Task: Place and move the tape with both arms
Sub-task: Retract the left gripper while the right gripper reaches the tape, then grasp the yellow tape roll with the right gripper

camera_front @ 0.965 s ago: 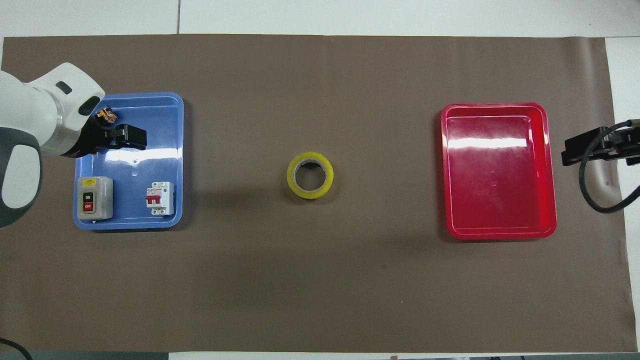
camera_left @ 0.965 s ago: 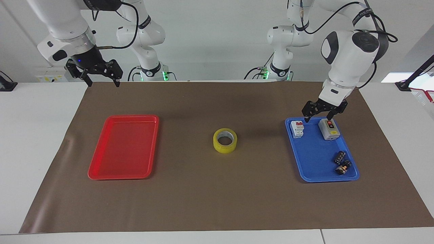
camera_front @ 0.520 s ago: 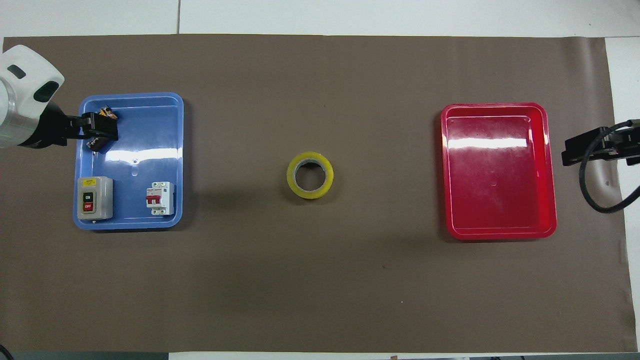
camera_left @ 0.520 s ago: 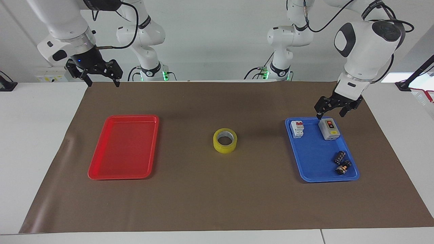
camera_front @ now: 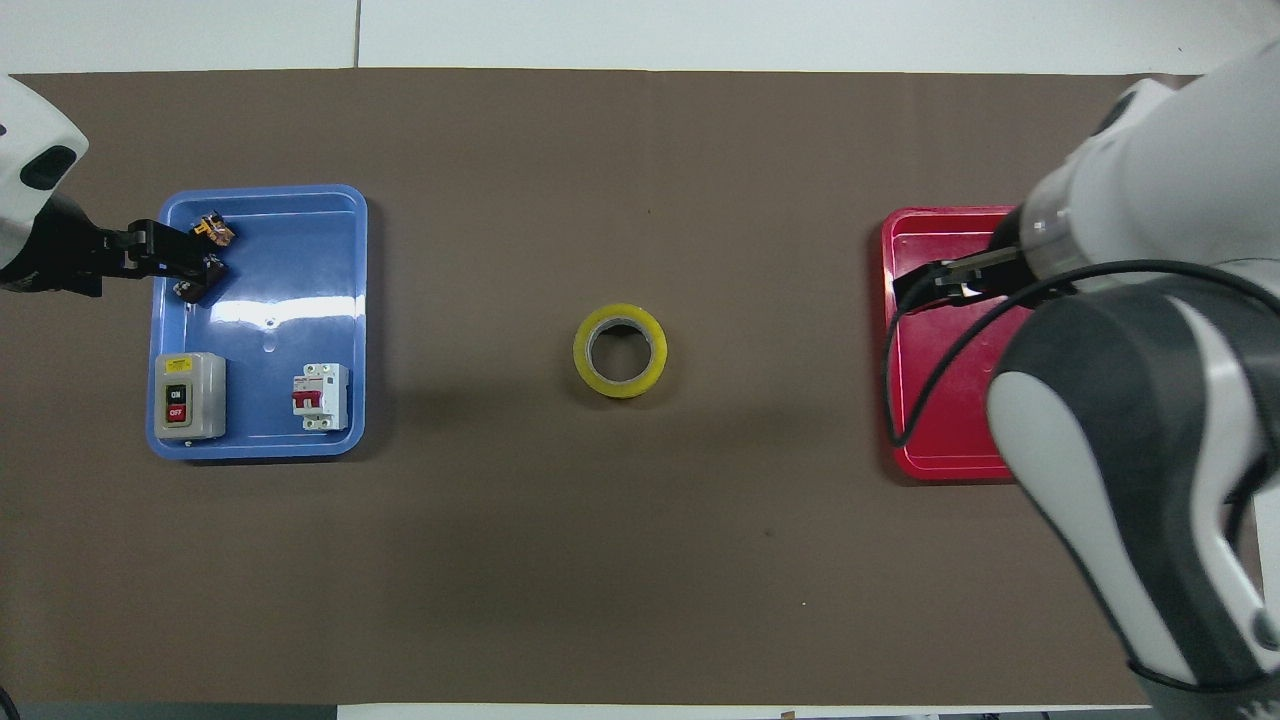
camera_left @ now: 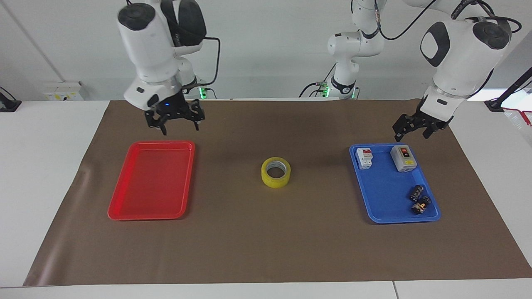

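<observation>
The yellow tape point(camera_left: 275, 172) lies flat on the brown mat at the table's middle, hole up, touched by nothing; it also shows in the overhead view point(camera_front: 620, 350). My right gripper point(camera_left: 179, 128) is open and empty, up in the air over the edge of the red tray point(camera_left: 151, 182) nearest the tape. In the overhead view the right gripper point(camera_front: 915, 288) covers part of the red tray point(camera_front: 940, 400). My left gripper point(camera_left: 411, 135) is open and empty over the outer edge of the blue tray point(camera_left: 386, 191). The left gripper also shows in the overhead view point(camera_front: 180, 265).
The blue tray point(camera_front: 290, 300) holds a grey on/off switch box point(camera_left: 403, 158), a white circuit breaker point(camera_left: 364, 158) and small dark parts point(camera_left: 419, 199). The red tray holds nothing. The brown mat point(camera_left: 266, 241) covers the table between the trays.
My right arm has swung in from the table's end to the red tray's inner edge. My left gripper has drawn back and risen from over the blue tray toward its outer edge. The tape has not moved.
</observation>
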